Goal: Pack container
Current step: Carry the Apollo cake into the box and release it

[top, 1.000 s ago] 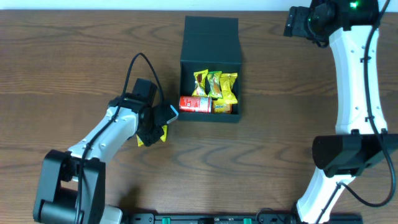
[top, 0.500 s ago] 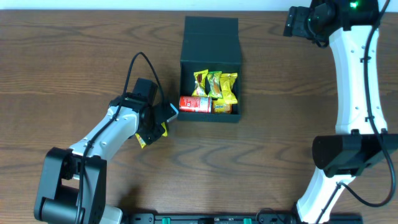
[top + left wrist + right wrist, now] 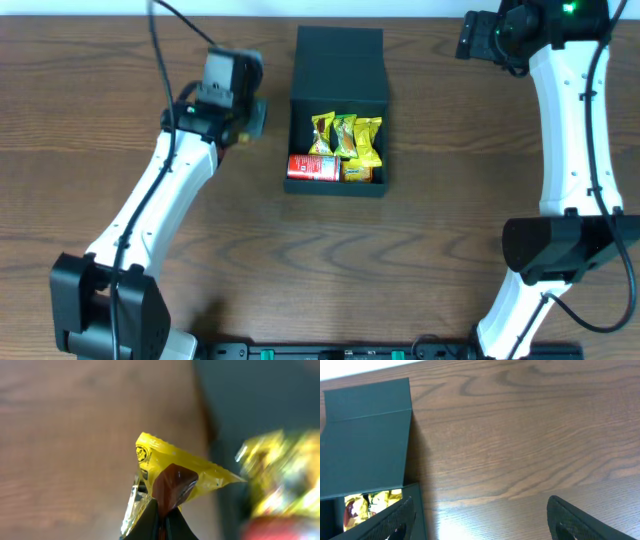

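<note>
Nearest the front edge of the bench (image 3: pixel 450 250) sits the open end of the container (image 3: pixel 338 88), roughly bench centre, long axis running front to back. It's dark teal-green and matte, with the lid flap (image 3: pixel 365 445) laid open toward the back edge. Inside we see a red can (image 3: pixel 313 167) across the front and three yellow packets (image 3: pixel 346 138) upright behind it; the back-left pocket looks free. The left gripper (image 3: pixel 162 507) hangs just beside the container's left wall, jaws pinched narrow on a yellow snack packet (image 3: pixel 172 467), which stands up from the fingertips. So the box lies to that gripper's right, and we'd judge the next move to be a short traverse right, then a drop. The right gripper (image 3: pixel 480 512) is parked at the back-right corner, jaws wide and holding nothing, well apart from the container.
</note>
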Tool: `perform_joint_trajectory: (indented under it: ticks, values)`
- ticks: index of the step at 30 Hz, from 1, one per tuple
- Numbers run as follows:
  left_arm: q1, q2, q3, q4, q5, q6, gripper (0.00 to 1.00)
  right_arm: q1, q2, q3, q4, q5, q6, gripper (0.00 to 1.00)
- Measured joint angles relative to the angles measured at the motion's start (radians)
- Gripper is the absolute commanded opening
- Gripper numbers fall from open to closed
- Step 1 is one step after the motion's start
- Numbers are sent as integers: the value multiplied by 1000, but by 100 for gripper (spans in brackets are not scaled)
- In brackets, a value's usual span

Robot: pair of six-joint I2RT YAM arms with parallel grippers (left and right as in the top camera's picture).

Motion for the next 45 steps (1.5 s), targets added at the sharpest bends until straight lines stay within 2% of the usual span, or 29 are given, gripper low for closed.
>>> perform_joint_trajectory:
  ticks: [4,10,18,27,37,45]
  values:
    - [-42,0,40,105,27,-189,6,0,0,0,-3,0,0,85]
    - [-181,103,100,121,6,-307,6,0,0,0,-8,0,0,84]
    - [-205,306,234,-15,-5,-361,6,0,0,0,-68,0,-3,81]
    - [-204,325,252,-160,-23,-450,6,0,0,0,-76,0,-3,82]
    - [-204,359,253,-182,26,-504,6,0,0,0,-76,0,-3,82]
    - [-204,393,253,-158,-1,-519,6,0,0,0,-76,0,-3,83]
